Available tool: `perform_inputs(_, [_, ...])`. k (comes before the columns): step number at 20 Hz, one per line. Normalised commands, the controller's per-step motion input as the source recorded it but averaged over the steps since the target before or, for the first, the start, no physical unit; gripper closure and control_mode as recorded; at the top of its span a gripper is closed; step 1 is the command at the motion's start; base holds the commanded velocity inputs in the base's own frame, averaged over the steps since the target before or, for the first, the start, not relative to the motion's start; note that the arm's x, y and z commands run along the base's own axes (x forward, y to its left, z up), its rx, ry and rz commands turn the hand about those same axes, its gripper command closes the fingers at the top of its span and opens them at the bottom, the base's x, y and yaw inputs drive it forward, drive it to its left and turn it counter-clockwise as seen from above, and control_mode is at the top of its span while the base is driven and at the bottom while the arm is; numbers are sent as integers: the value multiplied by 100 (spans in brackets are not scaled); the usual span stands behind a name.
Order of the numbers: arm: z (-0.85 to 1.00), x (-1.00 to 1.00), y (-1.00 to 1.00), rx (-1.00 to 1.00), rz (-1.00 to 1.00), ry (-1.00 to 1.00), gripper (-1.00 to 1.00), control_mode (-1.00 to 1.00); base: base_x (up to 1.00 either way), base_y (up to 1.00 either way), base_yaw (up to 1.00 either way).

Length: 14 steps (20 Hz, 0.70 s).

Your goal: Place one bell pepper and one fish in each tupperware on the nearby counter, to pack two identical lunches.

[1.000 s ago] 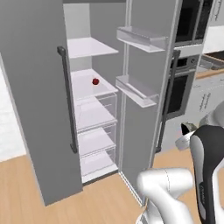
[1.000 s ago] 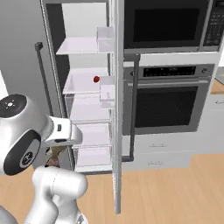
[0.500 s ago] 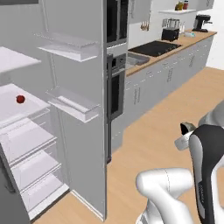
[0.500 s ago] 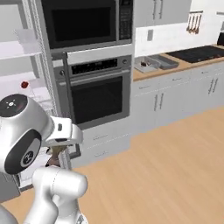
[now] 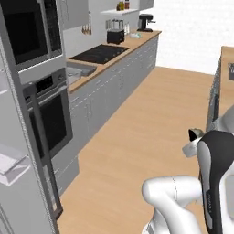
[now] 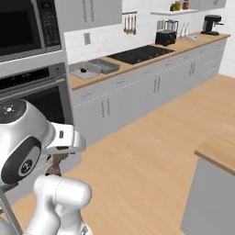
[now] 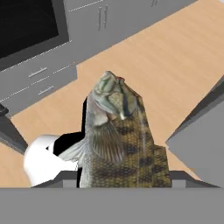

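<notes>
End effector [image 7: 120, 175] was clamped on 1 fish [image 7: 117, 135], head pointing away. Looked slick and floppy, so gripping mid-body seemed safest to me.

A light wooden floor [image 6: 151, 151] spreads below the pincer [image 6: 54, 166] and ahead of it. Close behind the pincer stands a dark oven [image 6: 32, 92] with a microwave [image 6: 23, 27] above. From there the counter [image 6: 183, 46] runs away over grey cabinets [image 6: 137, 92], bearing a black cooktop [image 6: 140, 53], a toaster [image 6: 166, 37] and, farthest off, a coffee maker [image 6: 211, 24]. Utensils [image 6: 129, 24] hang on the white tiled wall [image 6: 105, 34]. A wood-topped grey island [image 6: 215, 156] stands across the floor.
</notes>
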Motion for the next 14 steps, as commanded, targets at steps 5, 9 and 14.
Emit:
perform_inputs(5, [0, 0, 0, 0, 0, 0, 100, 100, 100, -6, -6])
perform_inputs(9, [0, 0, 0, 0, 0, 0, 100, 100, 100, 0, 18])
perform_inputs(14, [0, 0, 0, 0, 0, 0, 100, 100, 100, 0, 28])
